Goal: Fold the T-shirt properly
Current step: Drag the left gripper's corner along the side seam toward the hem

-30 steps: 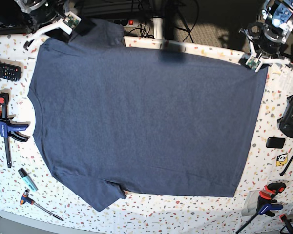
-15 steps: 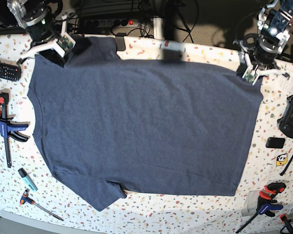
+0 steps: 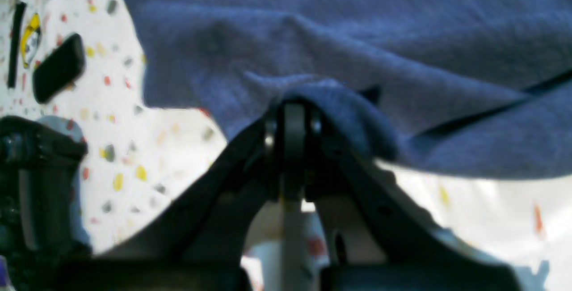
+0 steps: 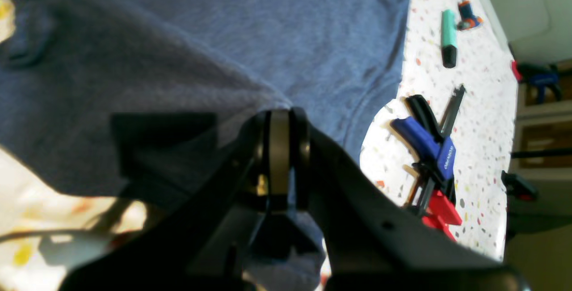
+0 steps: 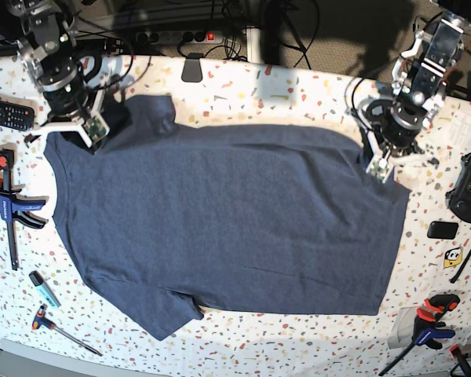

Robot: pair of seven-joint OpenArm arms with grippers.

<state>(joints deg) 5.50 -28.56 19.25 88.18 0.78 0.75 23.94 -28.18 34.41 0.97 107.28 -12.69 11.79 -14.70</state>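
Observation:
The dark navy T-shirt (image 5: 228,220) lies spread on the speckled table (image 5: 243,82), plain side up, collar at the left. At the shirt's far left corner, by the shoulder and upper sleeve, my right gripper (image 5: 90,132) is shut on the fabric. In the right wrist view the cloth (image 4: 223,27) bunches around that gripper (image 4: 279,121). My left gripper (image 5: 379,168) is shut on the far right hem corner, lifting it slightly. The left wrist view shows a fold of the shirt (image 3: 357,23) draped over the left gripper (image 3: 290,112).
A remote (image 5: 8,114), a blue and red clamp (image 5: 8,206), a marker (image 5: 44,288) and a screwdriver (image 5: 63,328) lie at the left. At the right are a game controller (image 5: 469,187), a small black box (image 5: 442,229) and another clamp (image 5: 428,326).
Both grippers have drawn the shirt's far edge forward, away from the table's back edge. Bare table now shows behind the shirt, and the far sleeve has pulled in.

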